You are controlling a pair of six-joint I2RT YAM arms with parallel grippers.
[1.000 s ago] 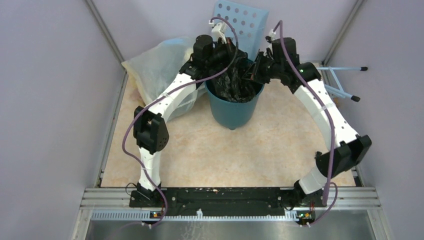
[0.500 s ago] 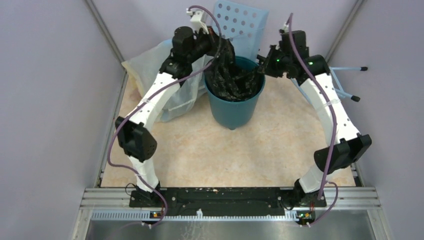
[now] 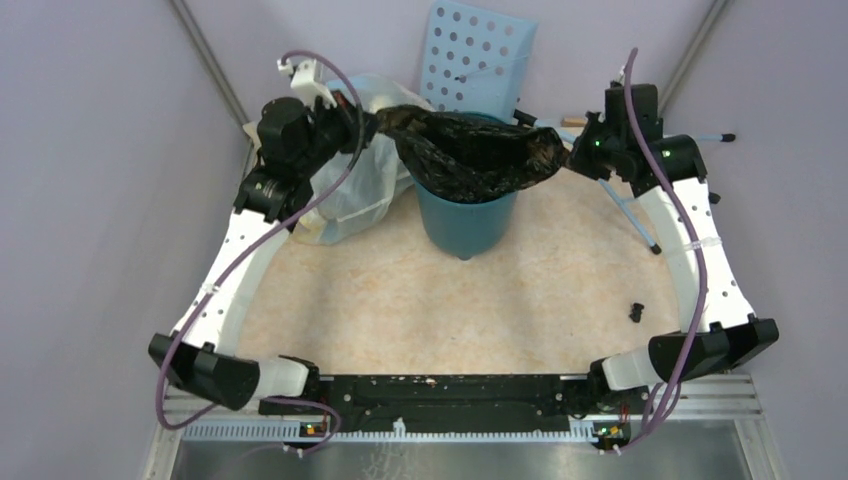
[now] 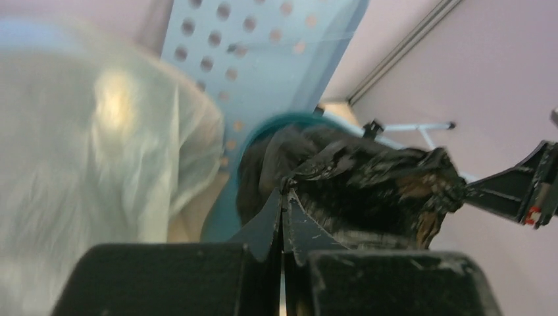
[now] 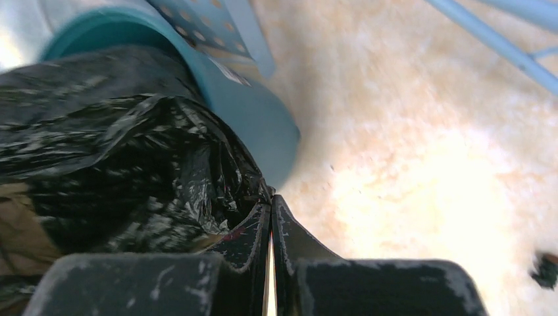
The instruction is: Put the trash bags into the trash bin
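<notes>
Both arms are swung outward since the earlier frames, and the black trash bag (image 3: 470, 150), which was bunched down in the bin, is now drawn wide between them. The left gripper (image 3: 372, 118) is pressed shut on one edge of the bag mouth, and the right gripper (image 3: 568, 152) is pressed shut on the opposite edge. In both wrist views the fingers are seen closed together with thin black film caught at their tips.

Between the two pairs of fingers the bag is stretched almost taut, just above the rim of the teal trash bin (image 3: 465, 215), while its lower part appears to hang inside the bin. Beside the left fingers a translucent bulging bag (image 3: 340, 195) is leaned next to the bin, and a perforated pale blue panel (image 3: 480, 55) is stood behind the bin.

The task is judged as partly done: the body of the bag is already inside, but the mouth is not yet settled on the rim or released. What is left is probably to lower the edges and to let go.
</notes>
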